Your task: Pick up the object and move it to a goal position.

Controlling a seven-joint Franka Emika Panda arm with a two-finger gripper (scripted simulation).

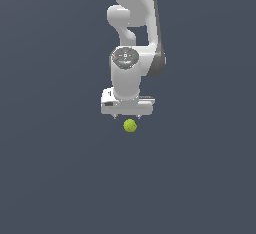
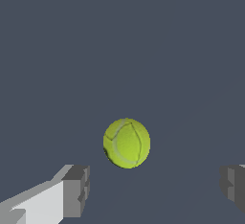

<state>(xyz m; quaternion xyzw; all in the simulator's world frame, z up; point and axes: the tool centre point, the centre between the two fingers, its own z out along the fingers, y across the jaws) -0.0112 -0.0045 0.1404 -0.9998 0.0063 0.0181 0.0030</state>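
The object is a small yellow-green ball with thin seam lines, lying on the dark grey floor just below the white hand in the exterior view. In the wrist view the ball shows clearly, ahead of the two grey fingertips and roughly midway between them. My gripper hangs over the floor behind the ball and is open, with nothing between its fingers. The fingers do not touch the ball. No goal marker shows in either view.
The white arm rises from the hand toward the top of the exterior view. Around it there is only a flat dark grey floor.
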